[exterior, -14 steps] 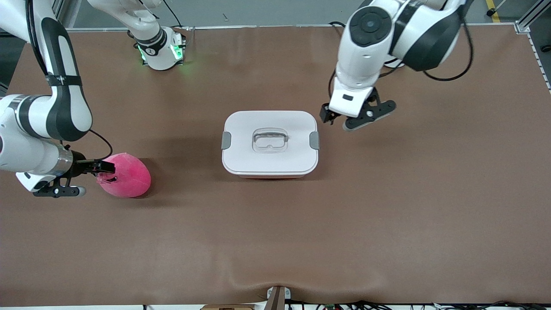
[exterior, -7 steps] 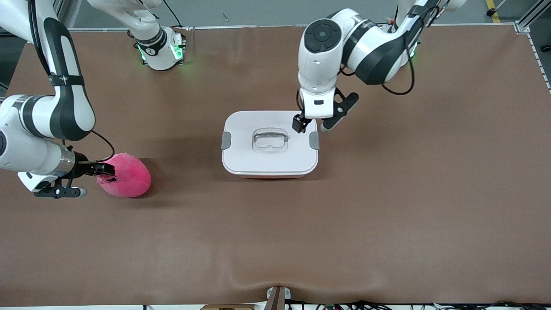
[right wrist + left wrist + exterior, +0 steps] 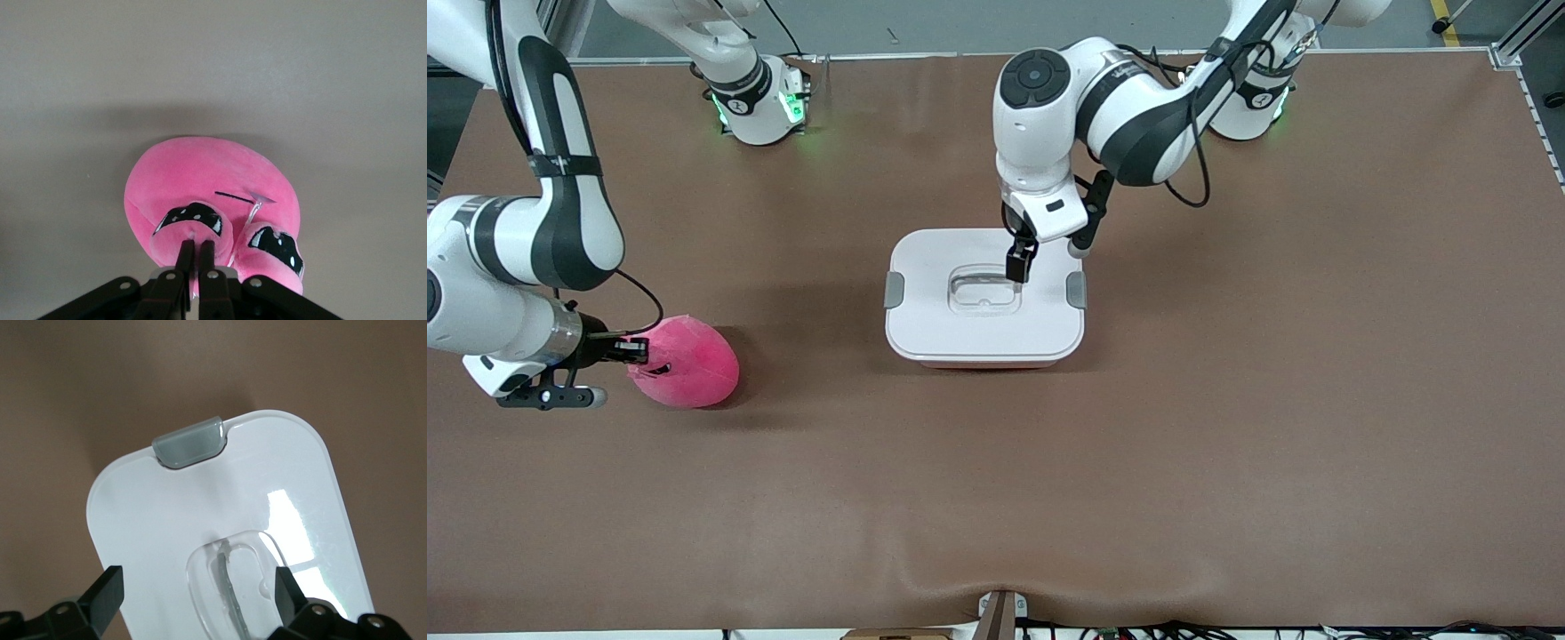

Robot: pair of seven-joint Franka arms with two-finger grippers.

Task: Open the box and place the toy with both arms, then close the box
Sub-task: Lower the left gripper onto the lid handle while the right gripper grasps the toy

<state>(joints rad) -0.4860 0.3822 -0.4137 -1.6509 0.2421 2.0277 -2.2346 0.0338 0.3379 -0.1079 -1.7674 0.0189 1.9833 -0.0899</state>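
Note:
The box (image 3: 984, 356) stands mid-table, shut, with its white lid (image 3: 925, 311), grey side clips (image 3: 894, 290) and clear centre handle (image 3: 983, 292). My left gripper (image 3: 1021, 265) hangs just over that handle's end, toward the left arm's end of the lid. In the left wrist view it (image 3: 197, 590) is open, with the handle (image 3: 230, 583) between the fingers (image 3: 105, 595) and a grey clip (image 3: 190, 443) in sight. The pink toy (image 3: 687, 363) lies on the table toward the right arm's end. My right gripper (image 3: 636, 353) is shut on a flap of the toy (image 3: 207, 180), fingers (image 3: 187, 260) pressed together.
The brown mat (image 3: 1227, 400) covers the whole table. The arms' green-lit bases (image 3: 760, 107) (image 3: 1254, 98) stand along the edge farthest from the front camera. A small bracket (image 3: 1000, 613) sits at the nearest edge.
My left arm has swung from beside the box to over the lid's handle. My right gripper and the toy have not moved.

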